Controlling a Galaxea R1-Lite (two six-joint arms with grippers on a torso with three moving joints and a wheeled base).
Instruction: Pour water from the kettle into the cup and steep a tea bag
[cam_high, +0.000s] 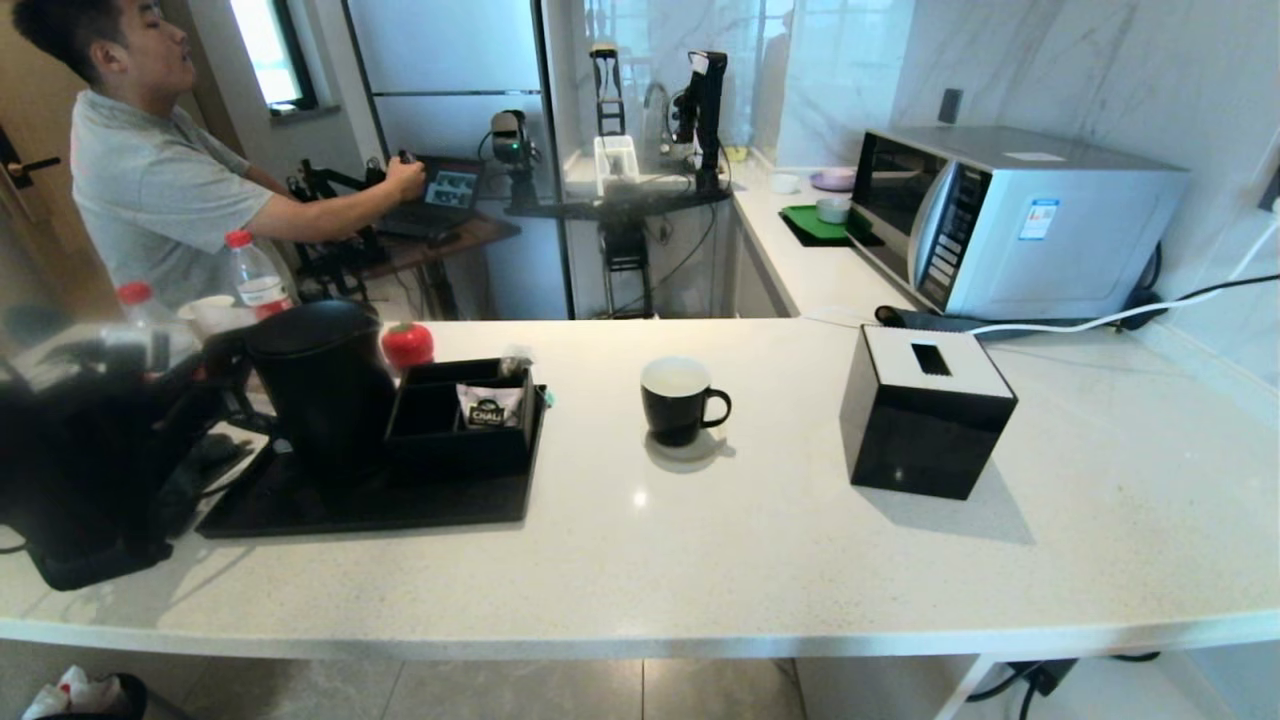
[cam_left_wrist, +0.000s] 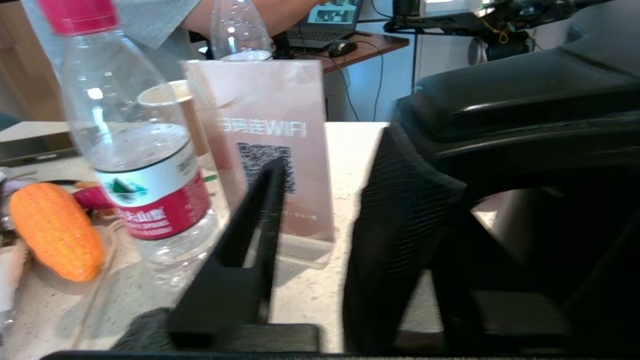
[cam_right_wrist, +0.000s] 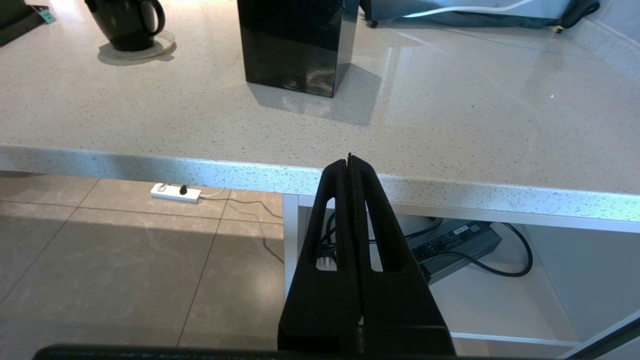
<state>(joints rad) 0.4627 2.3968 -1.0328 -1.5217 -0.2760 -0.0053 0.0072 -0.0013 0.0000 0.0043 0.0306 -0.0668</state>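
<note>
The tall matte-black kettle (cam_high: 322, 390) stands on a black tray (cam_high: 300, 510) at the counter's left. My left gripper (cam_high: 205, 385) is right beside its loop handle (cam_left_wrist: 505, 150). In the left wrist view this gripper (cam_left_wrist: 332, 155) is open with nothing between the fingers, and the handle lies just outside one finger (cam_left_wrist: 395, 225). The black cup (cam_high: 680, 400) with its white inside sits mid-counter, also seen in the right wrist view (cam_right_wrist: 127, 22). A small teal tag (cam_high: 549, 397) shows at the organizer's edge; the pouch is not clear. My right gripper (cam_right_wrist: 350, 160) is shut and empty, higher than the counter top.
A black organizer (cam_high: 460, 420) holding a white CHALI sachet (cam_high: 490, 405) sits on the tray. The black tissue box (cam_high: 925, 410) stands to the right of the cup. Red-capped bottles (cam_left_wrist: 135, 150), a WiFi sign (cam_left_wrist: 270, 150) and a toy corn (cam_left_wrist: 55, 230) crowd the far left. A microwave (cam_high: 1010, 220) stands at the back right.
</note>
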